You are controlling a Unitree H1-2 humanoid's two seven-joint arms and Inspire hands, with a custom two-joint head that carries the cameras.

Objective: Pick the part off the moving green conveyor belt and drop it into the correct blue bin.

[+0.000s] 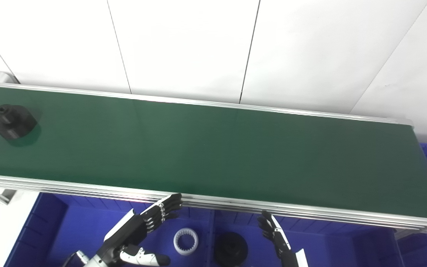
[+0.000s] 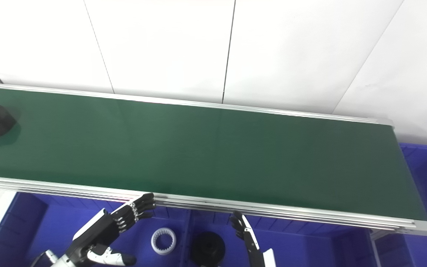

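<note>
Black and solid-looking, the part rides the far left end of the belt. Both hands, left and right, wait empty, fingers spread, below the belt's near rail. It looks stiff and heavy; I'd grip its wide base.

Left hand: white shell on the back, black segmented fingers with small silver fittings along them, white thumb tipped in black. Right hand: black fingers, a white strip along the edge, white plate at the wrist.
</note>
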